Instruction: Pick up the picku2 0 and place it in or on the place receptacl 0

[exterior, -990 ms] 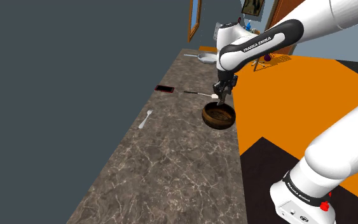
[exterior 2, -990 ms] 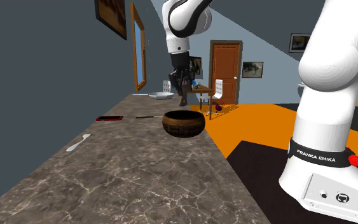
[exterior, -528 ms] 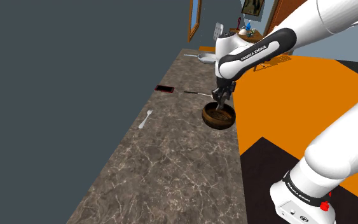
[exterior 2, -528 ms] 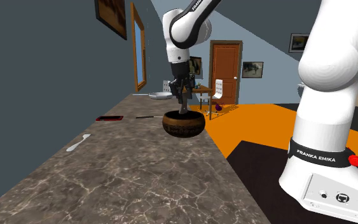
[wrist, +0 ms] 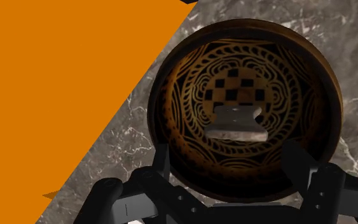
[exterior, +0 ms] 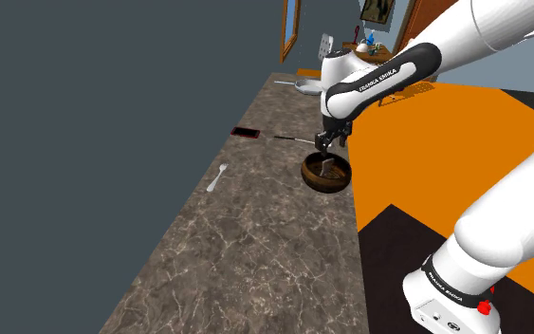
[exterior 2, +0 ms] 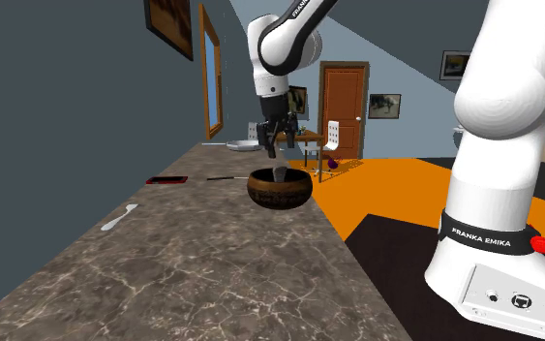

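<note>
Hovering just above the patterned brown bowl (wrist: 323, 76), the gripper (wrist: 227, 151) shows its fingers spread wide and clasping nothing, while the small grey piece (wrist: 234, 125) is still dropping into the bowl, so the placing looks almost done, with only the retreat left.

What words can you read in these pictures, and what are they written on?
"FRANKA EMIKA": in white on the arm, on its dark part above the bowl.
"FRANKA EMIKA": in white on the black band round the bottom of the arm.
The framed pictures on the far wall are too small to read.
The bowl has only patterns, no words.
</note>
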Robot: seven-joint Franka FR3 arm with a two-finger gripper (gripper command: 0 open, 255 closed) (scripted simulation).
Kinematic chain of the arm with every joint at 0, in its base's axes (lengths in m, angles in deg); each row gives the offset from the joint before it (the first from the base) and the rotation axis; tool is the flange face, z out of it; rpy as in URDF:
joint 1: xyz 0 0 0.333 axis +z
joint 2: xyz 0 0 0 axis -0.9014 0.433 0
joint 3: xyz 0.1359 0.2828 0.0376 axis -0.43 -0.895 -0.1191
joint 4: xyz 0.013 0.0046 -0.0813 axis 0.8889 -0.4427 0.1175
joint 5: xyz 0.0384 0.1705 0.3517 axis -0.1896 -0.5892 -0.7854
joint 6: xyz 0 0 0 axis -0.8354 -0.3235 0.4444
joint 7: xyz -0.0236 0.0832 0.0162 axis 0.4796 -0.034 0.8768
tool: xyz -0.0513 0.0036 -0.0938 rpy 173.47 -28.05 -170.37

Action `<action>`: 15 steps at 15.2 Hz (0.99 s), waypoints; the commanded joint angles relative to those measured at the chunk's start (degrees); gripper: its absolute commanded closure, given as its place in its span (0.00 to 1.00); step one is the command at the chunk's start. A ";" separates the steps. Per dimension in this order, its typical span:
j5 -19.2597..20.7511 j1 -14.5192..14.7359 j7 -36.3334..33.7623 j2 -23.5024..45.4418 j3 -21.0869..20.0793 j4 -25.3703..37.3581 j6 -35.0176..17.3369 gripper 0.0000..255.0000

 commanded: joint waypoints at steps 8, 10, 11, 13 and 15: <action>-1.96 0.91 1.13 -3.80 -0.73 3.62 7.43 0.00; -1.96 0.91 1.14 -3.81 -0.73 3.61 7.43 0.00; -1.96 0.91 1.13 -3.80 -0.73 3.62 7.43 0.00; -1.96 0.91 1.13 -3.80 -0.73 3.62 7.43 0.00; -1.96 0.91 1.13 -3.80 -0.73 3.62 7.43 0.00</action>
